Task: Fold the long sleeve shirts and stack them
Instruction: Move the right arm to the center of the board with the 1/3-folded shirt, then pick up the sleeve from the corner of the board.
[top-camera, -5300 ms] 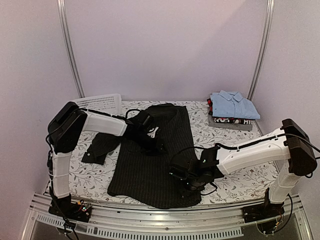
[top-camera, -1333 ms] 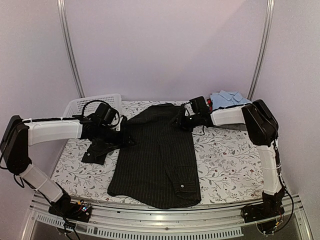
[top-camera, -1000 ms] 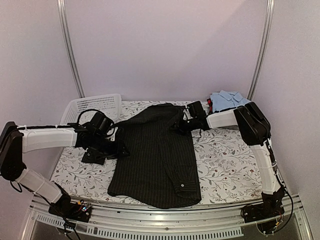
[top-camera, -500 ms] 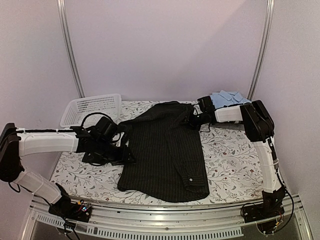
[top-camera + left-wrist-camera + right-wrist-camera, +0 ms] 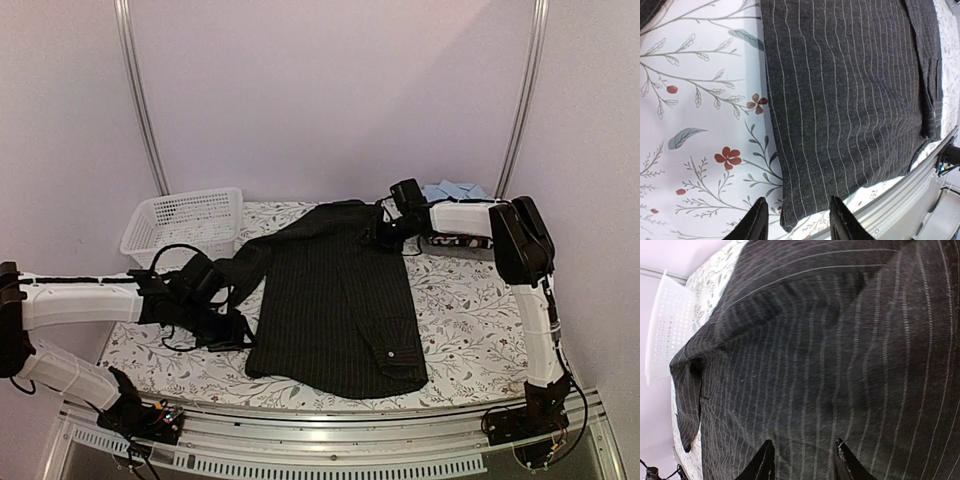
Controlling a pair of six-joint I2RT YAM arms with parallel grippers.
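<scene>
While left tool (image 5: 799, 212) and right tool (image 5: 804, 452) stand part-open, empty, one black shirt (image 5: 330, 290) lies spread, one blue shirt (image 5: 455, 190) beyond.

Bright, soft, even light; only faint shadows on the bench (image 5: 460, 325). Wrist views are sharp, mildly bowed at their edges.

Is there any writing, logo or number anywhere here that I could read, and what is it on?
None can be read. The black pinstriped shirt, the light blue shirt, the white basket and the flowered tablecloth show patterns only, no lettering.
</scene>
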